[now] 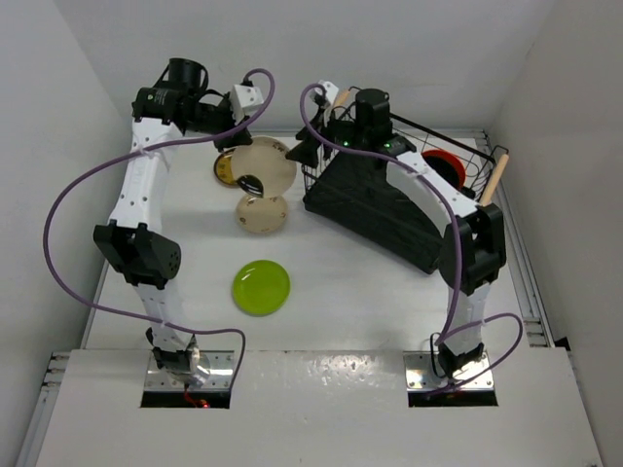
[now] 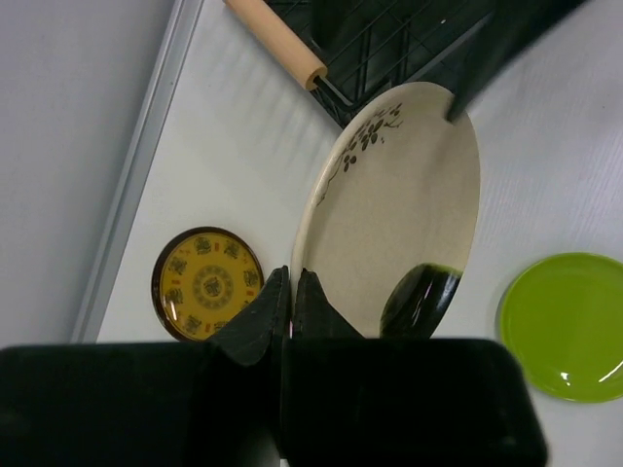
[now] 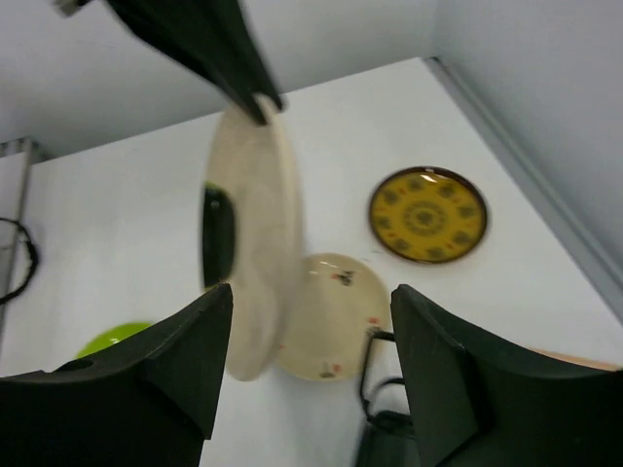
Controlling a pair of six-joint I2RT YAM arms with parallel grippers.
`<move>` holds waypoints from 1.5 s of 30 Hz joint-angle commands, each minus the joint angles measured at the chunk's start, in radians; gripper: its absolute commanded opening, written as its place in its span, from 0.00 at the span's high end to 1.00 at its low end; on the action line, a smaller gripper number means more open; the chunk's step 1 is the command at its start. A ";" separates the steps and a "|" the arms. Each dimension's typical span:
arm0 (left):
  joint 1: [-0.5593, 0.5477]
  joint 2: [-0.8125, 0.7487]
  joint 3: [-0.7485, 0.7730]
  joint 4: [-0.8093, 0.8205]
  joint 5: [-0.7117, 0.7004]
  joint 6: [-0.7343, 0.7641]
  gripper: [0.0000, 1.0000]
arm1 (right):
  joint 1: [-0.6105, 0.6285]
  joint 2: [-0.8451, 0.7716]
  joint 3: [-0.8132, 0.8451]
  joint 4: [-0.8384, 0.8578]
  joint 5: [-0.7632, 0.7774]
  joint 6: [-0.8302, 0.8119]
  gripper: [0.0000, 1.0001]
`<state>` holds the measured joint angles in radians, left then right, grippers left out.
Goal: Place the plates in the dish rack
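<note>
My left gripper (image 2: 290,284) is shut on the rim of the cream plate (image 2: 399,214) with a dark patch and holds it on edge above the table, left of the dish rack (image 1: 375,204). In the top view the gripper (image 1: 237,146) is over this plate (image 1: 261,163). My right gripper (image 3: 311,292) is open and empty at the rack's left end (image 1: 310,151), next to the cream plate (image 3: 253,233). The orange-red plate (image 1: 443,163) stands in the rack. The brown-gold (image 1: 225,171), beige speckled (image 1: 261,216) and lime green (image 1: 261,288) plates lie on the table. The black plate stands in the rack too.
The rack's wooden handles sit at its far left (image 1: 339,98) and right (image 1: 494,179) ends; one shows in the left wrist view (image 2: 277,39). White walls close in the table on the left, back and right. A raised rim runs along the table's right side (image 1: 521,263).
</note>
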<state>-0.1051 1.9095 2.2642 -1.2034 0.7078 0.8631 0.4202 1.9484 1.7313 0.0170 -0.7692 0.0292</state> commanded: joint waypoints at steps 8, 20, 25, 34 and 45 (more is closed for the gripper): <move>-0.024 -0.010 0.057 0.008 0.085 -0.001 1.00 | 0.057 -0.032 -0.090 0.118 -0.055 0.065 0.63; -0.015 -0.010 0.055 0.046 0.111 -0.085 0.62 | 0.045 -0.115 -0.104 0.127 0.065 -0.011 1.00; 0.077 -0.020 0.055 0.198 0.151 -0.312 0.00 | -0.020 -0.216 -0.084 0.184 0.103 -0.090 1.00; 0.280 -0.010 -0.063 0.409 0.236 -0.625 0.00 | -0.240 -0.440 -0.200 0.134 0.261 -0.317 1.00; 0.321 -0.021 -0.405 0.459 -0.211 -0.587 0.00 | -0.397 -0.543 -0.478 -0.043 0.465 -0.675 1.00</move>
<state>0.2028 1.9118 1.8904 -0.7940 0.6098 0.2832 0.0452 1.4082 1.2938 -0.0124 -0.3603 -0.5510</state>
